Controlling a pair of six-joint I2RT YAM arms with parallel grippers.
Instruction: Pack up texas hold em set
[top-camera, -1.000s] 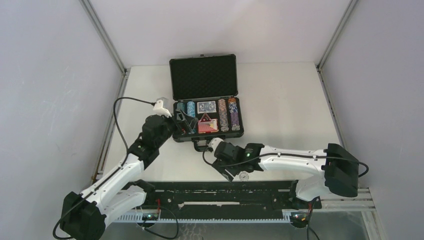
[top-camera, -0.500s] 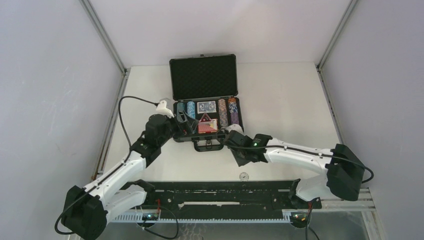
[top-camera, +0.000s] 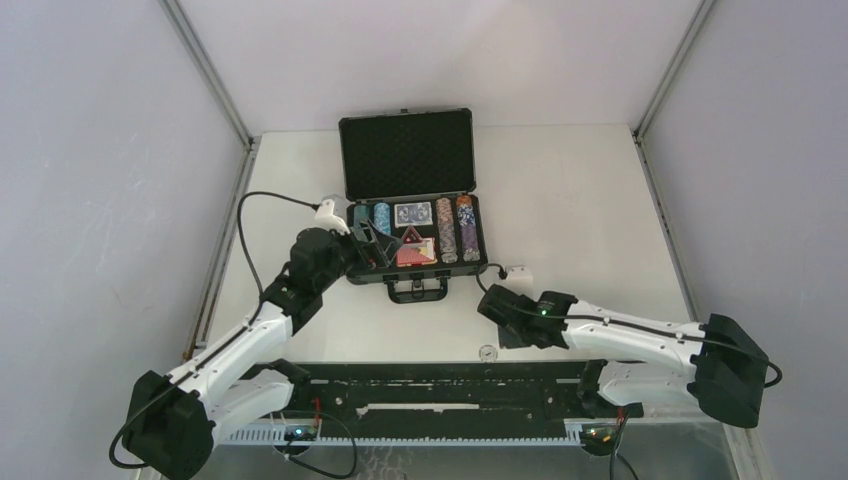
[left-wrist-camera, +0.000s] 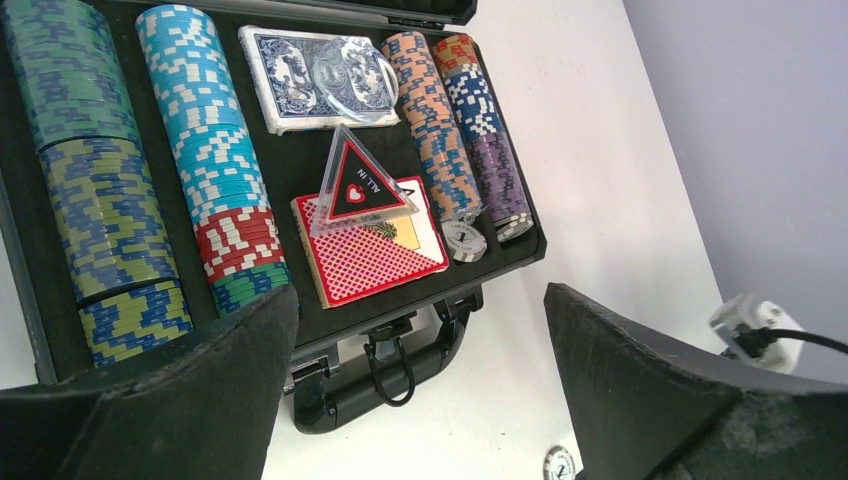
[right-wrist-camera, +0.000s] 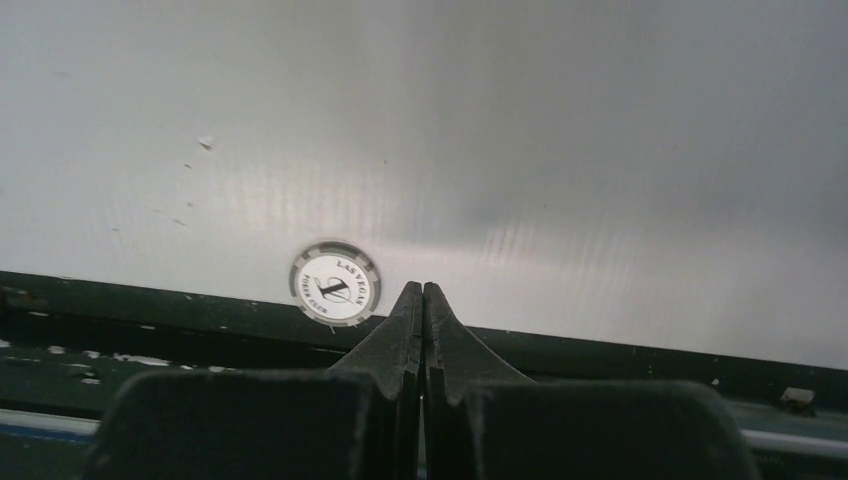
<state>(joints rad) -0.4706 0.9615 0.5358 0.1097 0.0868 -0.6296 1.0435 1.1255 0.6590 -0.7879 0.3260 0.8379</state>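
Just ahead of my left gripper (left-wrist-camera: 418, 300), its jaws gaping and empty, sits the open hard briefcase (left-wrist-camera: 300, 170), ridged chip rows (left-wrist-camera: 205, 150) bedded in its foam, a clear triangular button (left-wrist-camera: 358, 185) on the red deck (left-wrist-camera: 375, 255). My right gripper (right-wrist-camera: 422, 292) is clenched on nothing; a flat round white chip (right-wrist-camera: 335, 283) lies just left of its tips
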